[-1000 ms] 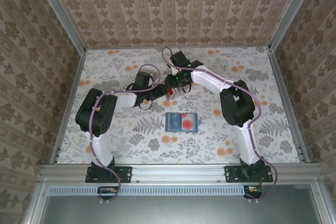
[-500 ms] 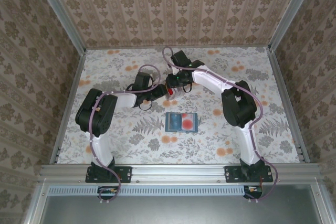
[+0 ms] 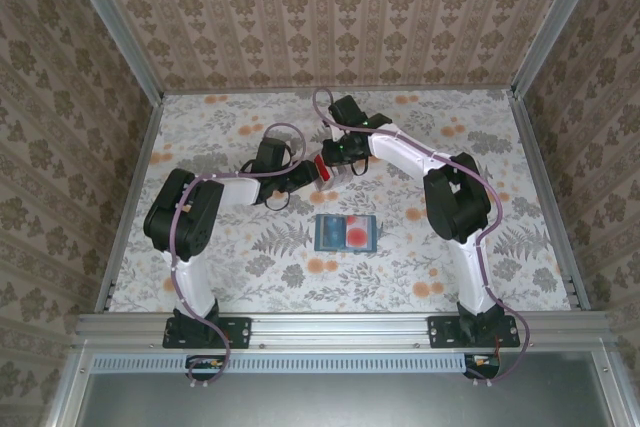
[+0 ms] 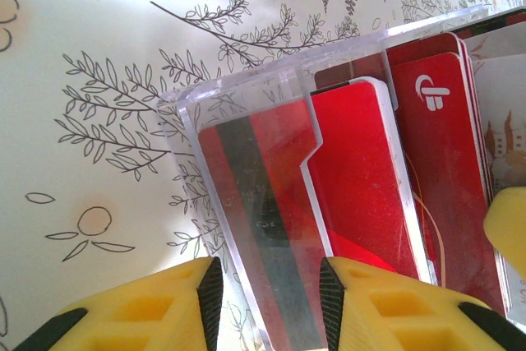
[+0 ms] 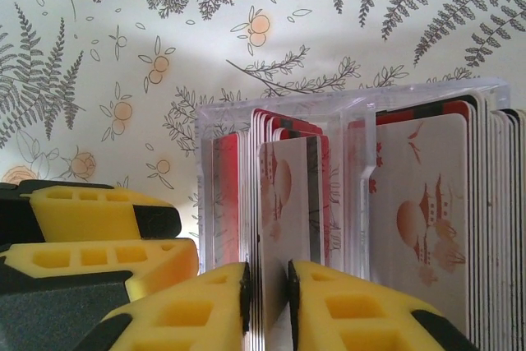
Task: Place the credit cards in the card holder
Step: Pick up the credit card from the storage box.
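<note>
Cards (image 5: pixel 283 195): red and white, standing on edge, packed in a clear box (image 4: pixel 246 104) just past the table's (image 3: pixel 230 267) middle, toward the far edge.
Right claw (image 5: pixel 267 302): your jaws are part open around one white-and-red card in the row.
Left claw (image 4: pixel 263 302): part open at the box's end wall, steadying it.
Card holder (image 3: pixel 345 233): flat and open at mid-table, well apart from the box.
Key relation: from your right claw the holder lies toward the near edge, its long side parallel to that edge. Both arms look about equally near.
Next, likely: lift straight up first, since neighbouring cards may ride along.
</note>
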`<action>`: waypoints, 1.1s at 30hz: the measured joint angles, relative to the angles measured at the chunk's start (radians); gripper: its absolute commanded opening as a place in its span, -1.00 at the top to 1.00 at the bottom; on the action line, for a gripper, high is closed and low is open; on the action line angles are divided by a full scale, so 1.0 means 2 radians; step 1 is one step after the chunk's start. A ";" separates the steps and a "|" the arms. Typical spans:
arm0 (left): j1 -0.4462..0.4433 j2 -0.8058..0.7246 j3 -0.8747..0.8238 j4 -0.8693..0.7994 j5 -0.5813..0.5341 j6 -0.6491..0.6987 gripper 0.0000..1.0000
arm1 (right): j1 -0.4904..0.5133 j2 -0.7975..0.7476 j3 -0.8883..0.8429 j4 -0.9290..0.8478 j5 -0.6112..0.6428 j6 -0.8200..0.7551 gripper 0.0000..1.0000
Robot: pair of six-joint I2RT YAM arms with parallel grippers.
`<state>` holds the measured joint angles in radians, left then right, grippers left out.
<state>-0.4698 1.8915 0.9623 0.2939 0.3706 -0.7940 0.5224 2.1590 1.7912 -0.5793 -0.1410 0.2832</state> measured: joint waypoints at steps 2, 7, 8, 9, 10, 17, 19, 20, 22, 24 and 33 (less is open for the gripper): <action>0.000 0.000 0.000 0.000 0.000 0.000 0.23 | -0.001 -0.001 0.000 0.000 0.000 0.000 0.69; 0.000 0.000 0.000 0.000 0.000 0.000 0.22 | -0.003 -0.008 -0.002 0.001 0.001 0.000 0.71; 0.000 0.000 0.000 0.000 0.000 0.000 0.22 | -0.003 -0.010 -0.004 0.002 0.001 0.000 0.72; 0.000 0.000 0.000 0.000 0.000 0.000 0.22 | -0.003 -0.012 -0.006 0.002 0.001 0.000 0.75; 0.000 0.000 0.000 0.000 0.000 0.000 0.22 | -0.004 -0.015 -0.010 0.003 0.001 0.000 0.77; 0.000 0.000 0.000 0.000 0.000 0.000 0.22 | -0.008 -0.024 -0.018 0.006 0.002 0.000 0.84; 0.000 0.000 0.000 0.000 0.000 0.000 0.23 | -0.010 -0.026 -0.022 0.008 0.002 0.000 0.86; 0.000 0.000 0.000 0.000 0.000 0.000 0.22 | -0.010 -0.028 -0.024 0.009 0.002 0.000 0.88; 0.000 0.000 0.000 0.000 -0.001 0.000 0.23 | -0.011 -0.032 -0.027 0.011 0.002 0.000 0.89; 0.000 0.000 0.000 0.000 0.000 0.000 0.22 | -0.011 -0.040 -0.031 0.011 0.002 0.000 0.89; -0.001 0.000 0.000 -0.001 -0.002 0.000 0.22 | -0.013 -0.093 -0.046 0.011 0.001 0.000 0.89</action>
<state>-0.4713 1.8915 0.9623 0.2928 0.3668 -0.7940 0.4969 1.9728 1.6993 -0.5564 -0.1387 0.2829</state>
